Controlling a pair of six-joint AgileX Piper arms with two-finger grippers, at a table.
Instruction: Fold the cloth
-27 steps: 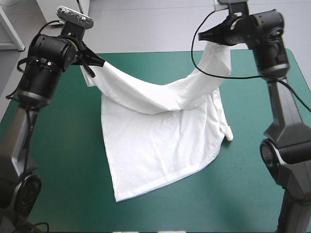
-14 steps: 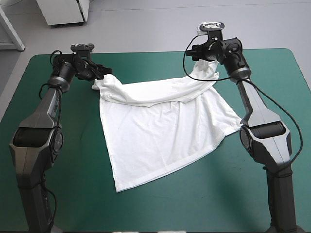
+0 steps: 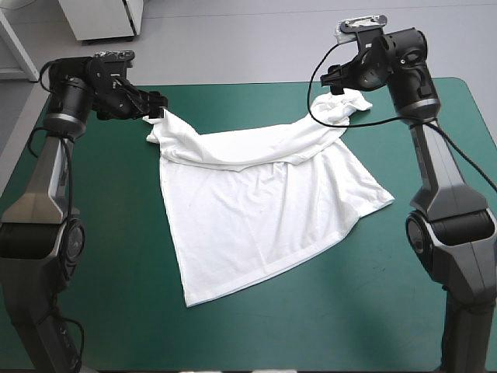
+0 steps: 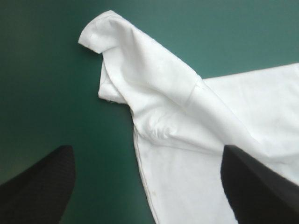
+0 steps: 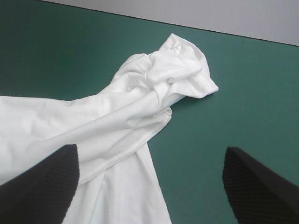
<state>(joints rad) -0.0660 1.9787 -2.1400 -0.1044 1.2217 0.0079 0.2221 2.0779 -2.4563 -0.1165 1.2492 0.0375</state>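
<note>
1. We see the T-shirt lying flat mid-table, its far edge folded over, a bunched sleeve at each far corner
2. Our left gripper and right gripper hang spread wide over those sleeves, pinching nothing
3. Bare teal-green cover rings the T-shirt on every side
</note>
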